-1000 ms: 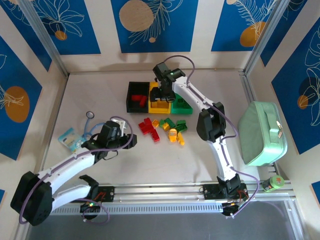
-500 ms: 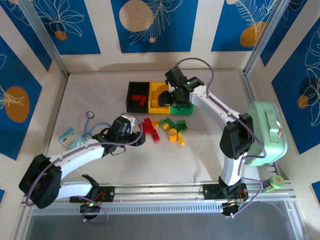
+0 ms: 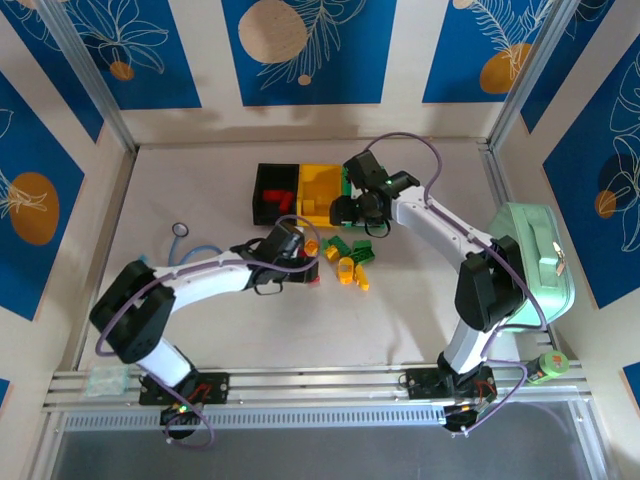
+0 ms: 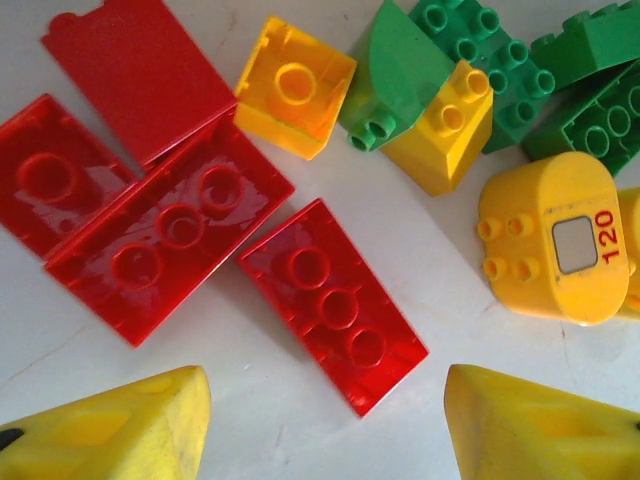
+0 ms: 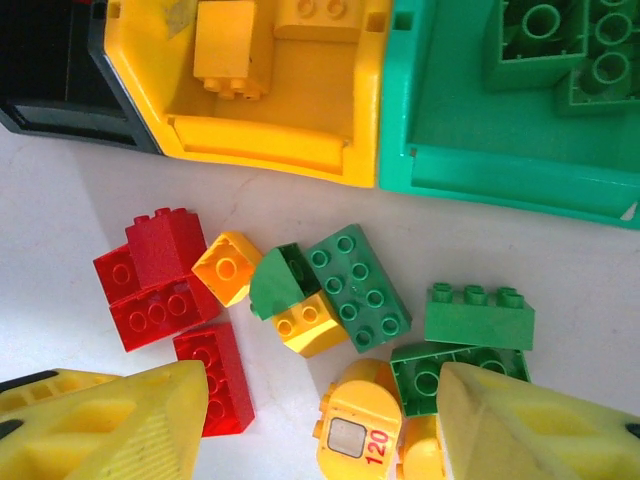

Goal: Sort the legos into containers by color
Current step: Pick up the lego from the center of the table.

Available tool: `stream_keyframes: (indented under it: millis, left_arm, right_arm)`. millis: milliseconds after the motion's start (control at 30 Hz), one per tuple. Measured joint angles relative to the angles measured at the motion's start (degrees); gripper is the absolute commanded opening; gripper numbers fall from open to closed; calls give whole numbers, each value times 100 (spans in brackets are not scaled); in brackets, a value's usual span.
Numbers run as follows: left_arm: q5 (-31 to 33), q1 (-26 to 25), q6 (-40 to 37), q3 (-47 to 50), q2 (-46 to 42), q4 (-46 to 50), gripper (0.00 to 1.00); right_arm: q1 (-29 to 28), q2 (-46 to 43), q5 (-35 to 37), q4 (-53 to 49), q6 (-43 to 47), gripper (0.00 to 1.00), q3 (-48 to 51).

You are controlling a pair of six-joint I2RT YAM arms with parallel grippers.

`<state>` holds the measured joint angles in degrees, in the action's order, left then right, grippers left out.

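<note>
Fingers [image 4: 110, 425] of the left claw [image 4: 325, 430] are standing wide apart and gripping nothing. They are hanging low over a red brick [image 4: 333, 305] that is lying hollow side up, just ahead of the gap between them. I am judging that the claw is opened this wide because it is preparing to go down around this brick. Other red bricks [image 4: 165, 240] are lying just beside it, touching each other. Further out, yellow pieces [image 4: 555, 240] and green bricks [image 4: 480, 50] are crowding together, so the descent is needing care not to push the neighbours.

The right claw [image 5: 320, 430] is also gaping with nothing in it and is hovering above the same pile, near the bins. Its wrist view is showing what the left wrist view is not showing: the yellow bin [image 5: 255, 150] with 2 yellow bricks [image 5: 230, 45] inside, the green bin [image 5: 500, 175] with green blocks [image 5: 560, 45] inside, and a corner of the black bin [image 5: 60, 110].

The top view is adding that red pieces [image 3: 278, 200] are lying in the black bin, that the 3 bins are joined in a row behind the pile, and that both arms are reaching to 1 place, close together. The left wrist view is giving the undersides of the red bricks clearly, and the number 120 on 1 yellow piece.
</note>
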<state>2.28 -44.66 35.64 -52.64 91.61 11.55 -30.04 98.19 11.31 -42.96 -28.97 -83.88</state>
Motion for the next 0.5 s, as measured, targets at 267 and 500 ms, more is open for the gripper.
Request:
stream_keyframes:
  millis: [267, 500]
  left_arm:
    - [374, -114, 201, -894, 927, 544, 62]
    - [579, -197, 295, -1405, 1419, 911, 58]
  right_arm:
    - [173, -411, -22, 271, -85, 63, 638]
    - [343, -699, -87, 463, -170, 62, 1128]
